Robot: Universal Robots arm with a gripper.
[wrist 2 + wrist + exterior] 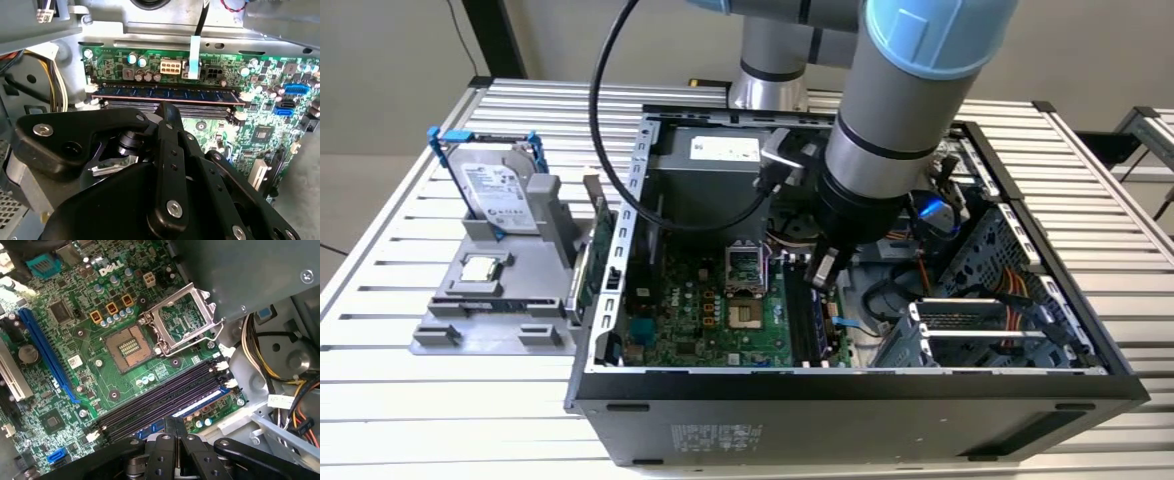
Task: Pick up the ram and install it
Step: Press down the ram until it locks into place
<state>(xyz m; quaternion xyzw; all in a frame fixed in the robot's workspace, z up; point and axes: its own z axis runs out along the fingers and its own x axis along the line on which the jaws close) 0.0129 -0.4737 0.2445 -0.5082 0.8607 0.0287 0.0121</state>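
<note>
Black linkage bars of the gripper (167, 112) crowd the near part of both wrist views, and its two fingers (175, 422) are pressed together into one narrow tip, closed on nothing. Just past that tip in the second wrist view lies the ram (167, 94), a long dark blue stick seated edge-up in a memory slot; whether the tip touches it I cannot tell. Empty slots (165, 392) run parallel beside it, dark strips with white latches at their ends. Beyond them on the green motherboard (85, 365) sits the open CPU socket (128, 346), its metal retention frame (182, 320) swung up. A long blue expansion slot (45, 355) crosses the board further off.

In the exterior view the near wall of the black computer case (854, 420) fills the bottom of the frame. Behind it, in the centre, the grey and blue arm (907, 110) comes down from the top and ends over the memory slots, right of the socket. A metal drive cage (987, 330) stands at the right. Left of the case, on the slatted table (400, 400), a grey fixture (487, 310) carries a small square CPU chip (480, 268), and further back a silver hard drive (494, 190) stands in a blue frame.
</note>
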